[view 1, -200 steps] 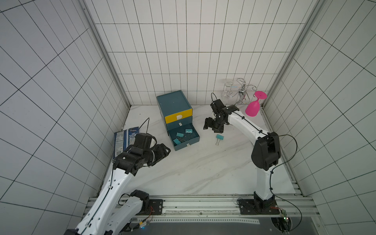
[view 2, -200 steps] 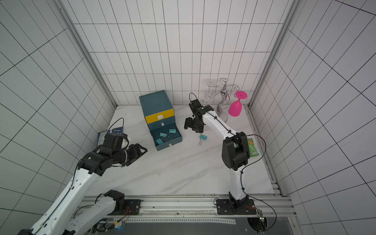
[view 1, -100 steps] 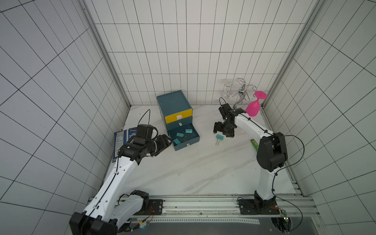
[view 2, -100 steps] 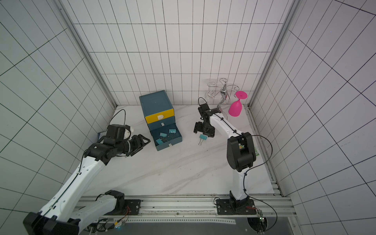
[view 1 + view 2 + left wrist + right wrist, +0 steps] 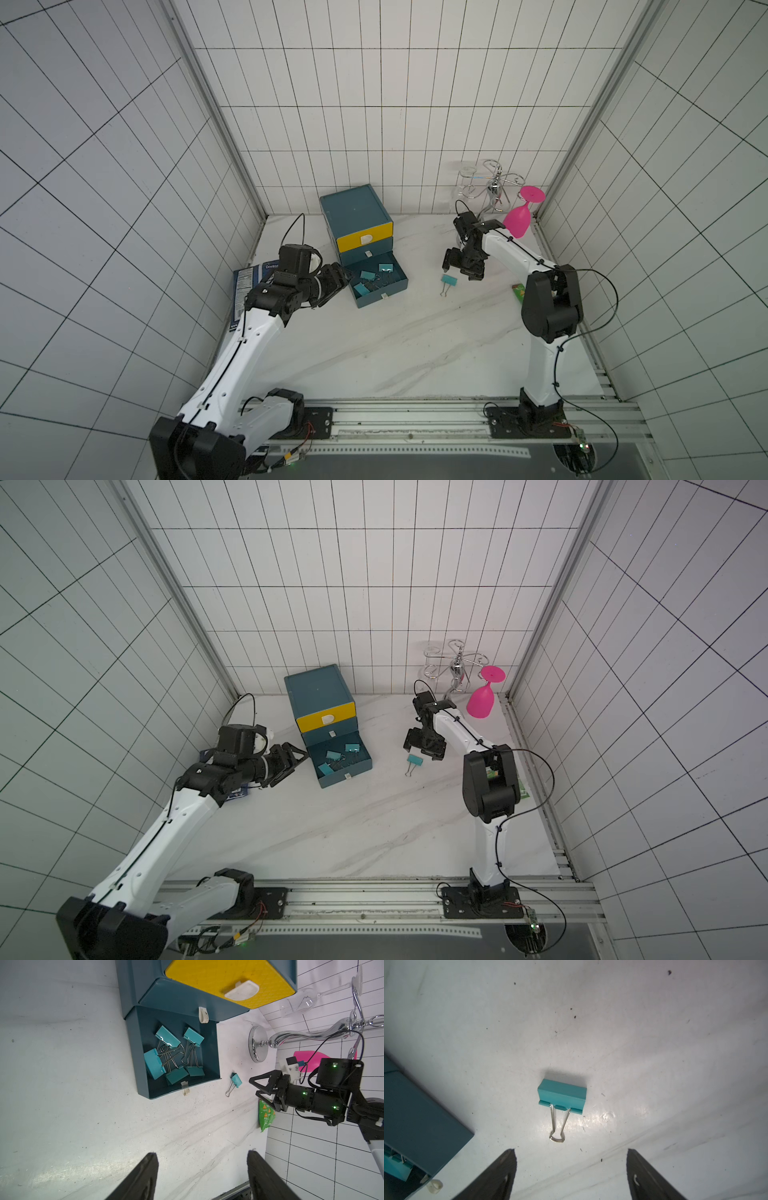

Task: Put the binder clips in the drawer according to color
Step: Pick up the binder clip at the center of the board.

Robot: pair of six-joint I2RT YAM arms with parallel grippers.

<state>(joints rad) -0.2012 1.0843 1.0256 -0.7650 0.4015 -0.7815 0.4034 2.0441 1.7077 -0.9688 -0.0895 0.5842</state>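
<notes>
since the loose teal clip [image 5: 562, 1093] lies flat just beside the open bottom drawer [image 5: 380, 291], right gripper [image 5: 571, 1152] over it with jaws wide and empty, i'd pinch the body, not the wire loop [image 5: 556, 1140]. left gripper [image 5: 201, 1154] sits spread and empty at the drawer's other side. bare table [image 5: 374, 353] around, only the drawer wall to clear.

White tiled walls [image 5: 374, 104] enclose a white marbled tabletop [image 5: 395, 353].
</notes>
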